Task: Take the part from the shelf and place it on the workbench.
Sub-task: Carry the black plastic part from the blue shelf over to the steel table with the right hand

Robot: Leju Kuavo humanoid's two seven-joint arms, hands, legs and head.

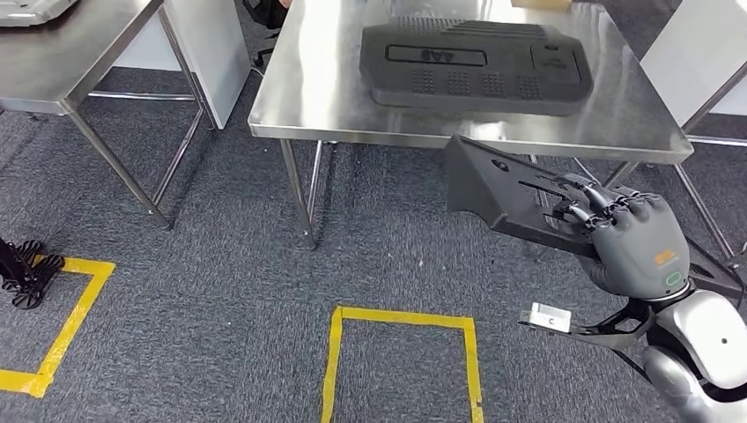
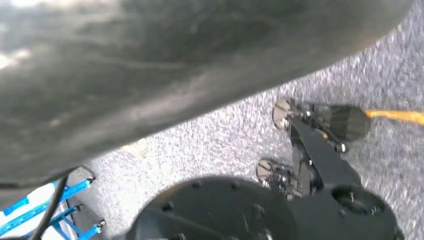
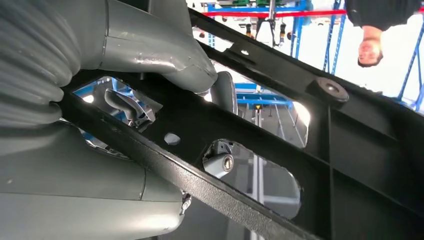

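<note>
Right hand [image 1: 636, 249] fingers [image 1: 588, 204] clamp the black part [image 1: 493, 189], held just below the workbench [image 1: 308, 97] edge.

Grey carpet floor [image 1: 220, 264], yellow tape squares [image 1: 401, 319], steel tables [image 1: 308, 97]

No readable text. The right hand [image 1: 636, 249] carried a small orange logo, too small to read; embossed marks on the part lying on the bench [image 1: 299, 97] were illegible.
</note>
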